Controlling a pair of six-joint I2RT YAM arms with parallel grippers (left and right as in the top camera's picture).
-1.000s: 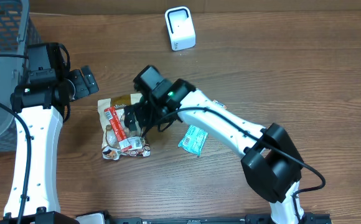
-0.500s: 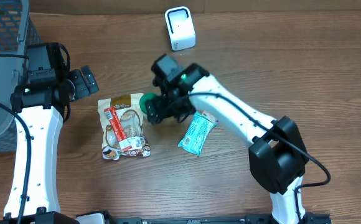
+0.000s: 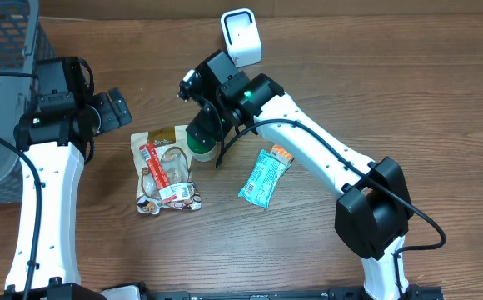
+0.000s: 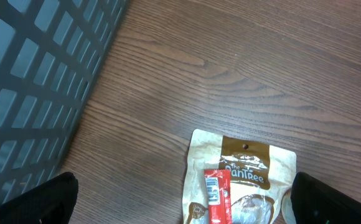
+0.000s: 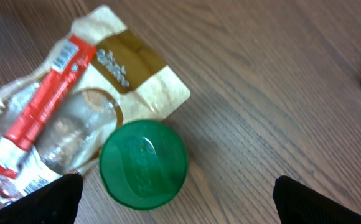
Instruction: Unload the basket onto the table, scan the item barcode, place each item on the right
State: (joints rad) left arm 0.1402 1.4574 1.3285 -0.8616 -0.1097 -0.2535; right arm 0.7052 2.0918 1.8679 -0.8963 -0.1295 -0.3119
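So, right claw (image 5: 174,202): spread wide, nothing held; you have it hanging just above the green tub (image 3: 198,145), probably to line up a pick.
Left claw (image 3: 113,109): also spread and empty, sits at 10 o'clock of the pouch (image 3: 165,171), clear of your working arm.
Green tub: likely your scan item; lid-up on the counter (image 3: 408,100), touching the pouch's 1 o'clock corner, at 7 o'clock of the scanner (image 3: 241,37) and well apart from it.
Scanner: upright at the counter's 12 o'clock edge; nothing is presented to it, so scan not yet done.
Red stick pack (image 3: 153,166): lies on top of the pouch.
Teal bar (image 3: 265,177): flat, at 4 o'clock of the green tub, apart.
Basket (image 3: 0,75): 9 o'clock edge, probably for finished items.
Count: two claws, one scanner, one basket, five items (one green tub, one pouch, one red stick pack, one teal bar, one orange-and-white pack).
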